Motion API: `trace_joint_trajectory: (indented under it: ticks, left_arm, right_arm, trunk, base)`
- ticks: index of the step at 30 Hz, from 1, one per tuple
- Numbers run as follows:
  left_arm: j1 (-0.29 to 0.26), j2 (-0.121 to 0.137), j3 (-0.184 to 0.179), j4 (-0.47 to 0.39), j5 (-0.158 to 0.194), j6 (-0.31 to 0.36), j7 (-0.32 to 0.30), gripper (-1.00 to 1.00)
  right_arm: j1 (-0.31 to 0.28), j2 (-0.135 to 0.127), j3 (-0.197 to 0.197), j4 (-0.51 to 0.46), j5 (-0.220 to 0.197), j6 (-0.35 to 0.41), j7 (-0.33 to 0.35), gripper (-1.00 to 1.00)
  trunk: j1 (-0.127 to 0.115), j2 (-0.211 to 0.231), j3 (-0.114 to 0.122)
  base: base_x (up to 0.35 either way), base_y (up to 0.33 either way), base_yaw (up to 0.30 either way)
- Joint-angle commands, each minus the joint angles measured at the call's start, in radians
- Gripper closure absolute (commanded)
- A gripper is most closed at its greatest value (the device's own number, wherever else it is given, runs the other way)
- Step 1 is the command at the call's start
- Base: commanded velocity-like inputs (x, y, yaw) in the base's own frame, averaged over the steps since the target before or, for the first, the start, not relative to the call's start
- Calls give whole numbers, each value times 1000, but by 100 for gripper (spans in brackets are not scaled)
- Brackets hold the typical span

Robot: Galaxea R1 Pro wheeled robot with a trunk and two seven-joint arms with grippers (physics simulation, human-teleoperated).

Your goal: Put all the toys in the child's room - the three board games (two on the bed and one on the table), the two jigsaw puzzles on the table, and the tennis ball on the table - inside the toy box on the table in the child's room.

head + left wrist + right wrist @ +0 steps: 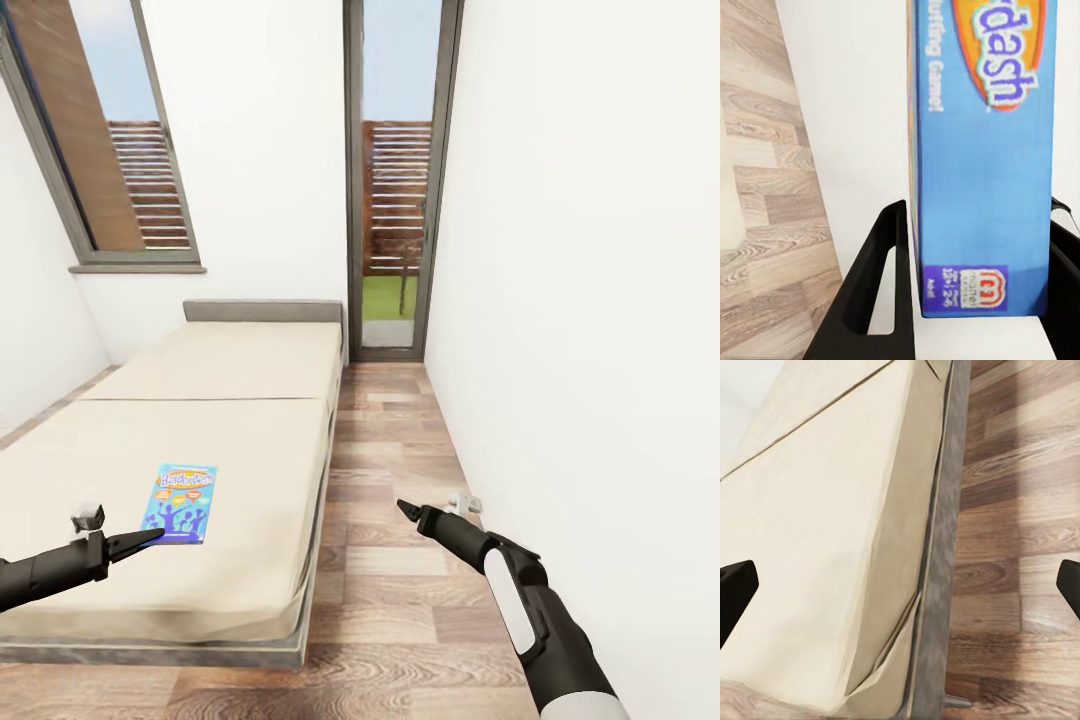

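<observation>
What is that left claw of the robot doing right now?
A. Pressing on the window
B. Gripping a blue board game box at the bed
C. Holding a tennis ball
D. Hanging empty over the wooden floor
B. In the left wrist view the blue board game sits between the left gripper's black fingers, and the head view shows that gripper at the box's edge on the bed.

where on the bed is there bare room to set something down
Most of the bed is bare: the far half up to the grey headboard, and the near half right of the blue board game. It is crowded only around the left gripper at that box.
</observation>
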State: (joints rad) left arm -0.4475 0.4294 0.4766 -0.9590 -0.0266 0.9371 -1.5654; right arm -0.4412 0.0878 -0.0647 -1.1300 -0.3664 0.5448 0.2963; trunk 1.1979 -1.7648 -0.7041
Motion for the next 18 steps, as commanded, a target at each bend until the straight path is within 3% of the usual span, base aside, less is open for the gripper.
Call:
trace_joint_trajectory:
  ticks: [1,14,18]
  left_arm:
    - [-1,0,0,0,-4,11,-5,100]
    - [-1,2,0,2,-4,11,-5,100]
    - [-1,13,0,5,-3,11,-5,100]
  right_arm:
    - [-1,1,-3,-1,-3,7,4,-100]
    - [-1,1,-1,-3,-3,7,4,-100]
    - [-1,1,-1,-4,-3,7,4,-100]
  trunk:
    - [-4,7,2]
    - [-54,98,43]
    - [-69,126,56]
  base:
    - [-62,30,0]
    - [-18,8,0]
    - [-118,96,0]
